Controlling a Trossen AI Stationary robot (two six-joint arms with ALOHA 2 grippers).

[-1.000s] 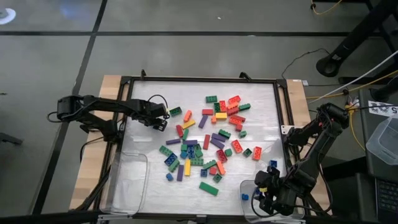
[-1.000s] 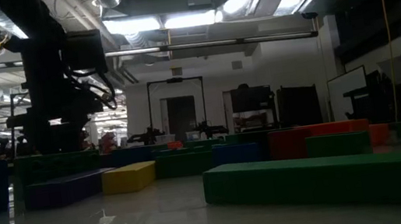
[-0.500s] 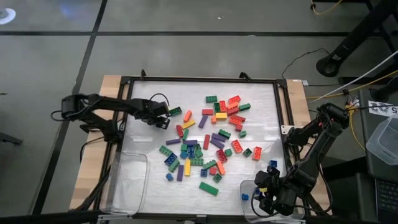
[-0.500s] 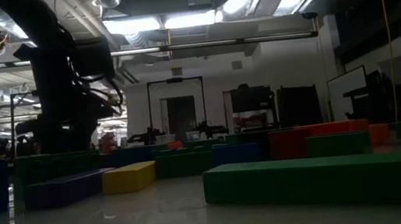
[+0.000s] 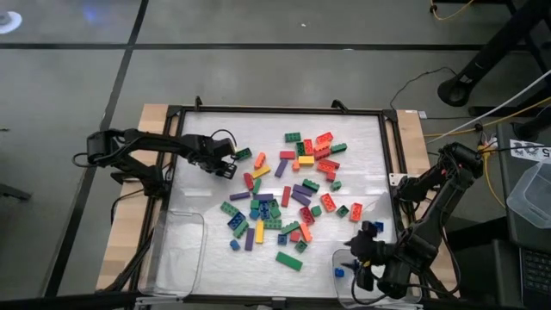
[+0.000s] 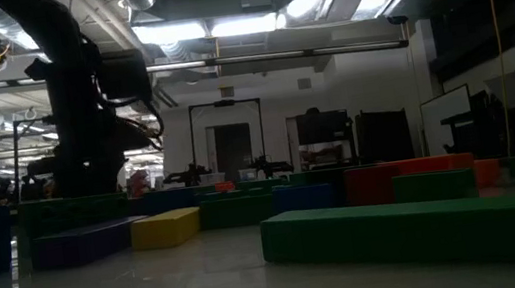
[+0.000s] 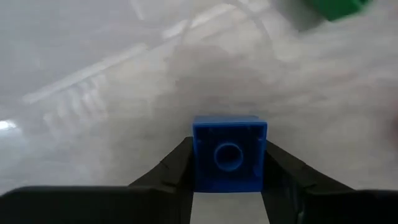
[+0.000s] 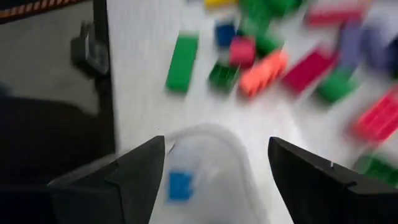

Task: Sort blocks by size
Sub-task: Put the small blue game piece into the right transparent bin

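Take the heap of blocks (image 5: 288,194) in the middle of the white table (image 5: 362,129) as your landmark. Your left gripper (image 5: 231,164) sits just off the heap's far-left edge, beside a green block (image 5: 244,154), and its wrist view shows the two dark fingers (image 7: 171,171) pressed against the sides of a small blue square block (image 7: 229,153), so it has that piece clamped between them. Your right gripper (image 5: 351,258) is at the heap's near-right side, over the clear tray (image 5: 340,284) at the table's near-right corner; its fingers (image 8: 140,171) stand wide apart with nothing between them. In that wrist view you can see a small blue block (image 8: 179,185) lying inside the tray's curved wall (image 8: 233,143), and a long green block (image 8: 182,61) on the table just beyond it. A second clear tray (image 5: 176,254) lies at the heap's near-left side. The remaining pieces, red, orange, yellow, green, blue and purple, long and small together, lie mixed in the heap.
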